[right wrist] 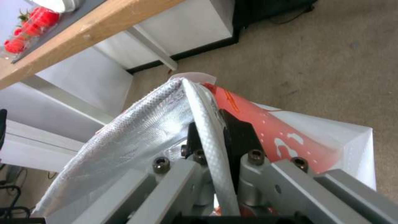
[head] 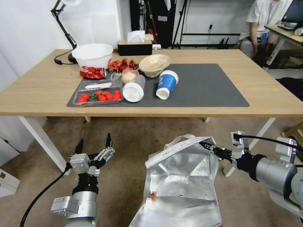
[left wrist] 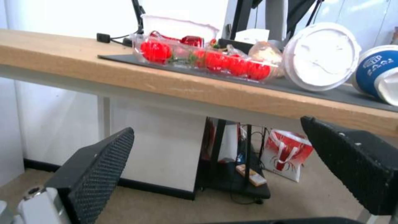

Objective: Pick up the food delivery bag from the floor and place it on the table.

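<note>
The food delivery bag (head: 180, 183) hangs open in front of me, below the near edge of the table (head: 38, 91), with its silver foil lining facing up. Its bottom is out of frame, so contact with the floor (head: 126, 142) cannot be told. My right gripper (head: 205, 145) is shut on the bag's upper right rim. In the right wrist view the white rim (right wrist: 207, 124) runs between the black fingers (right wrist: 240, 137), red-and-white outside to one side and foil (right wrist: 136, 140) to the other. My left gripper (head: 93, 143) is open and holds nothing, low at the left and apart from the bag.
On the dark mat (head: 208, 85) lie a tomato tray (head: 98, 96), a lidded clear cup (head: 134, 88), a tipped blue cup (head: 166, 83) and a beige bowl, with a white bowl and a red can at the mat's far left corner. White slanted legs (head: 41, 138) (head: 255, 132) flank the bag. A small red-and-white bag (left wrist: 288, 154) stands beyond the table.
</note>
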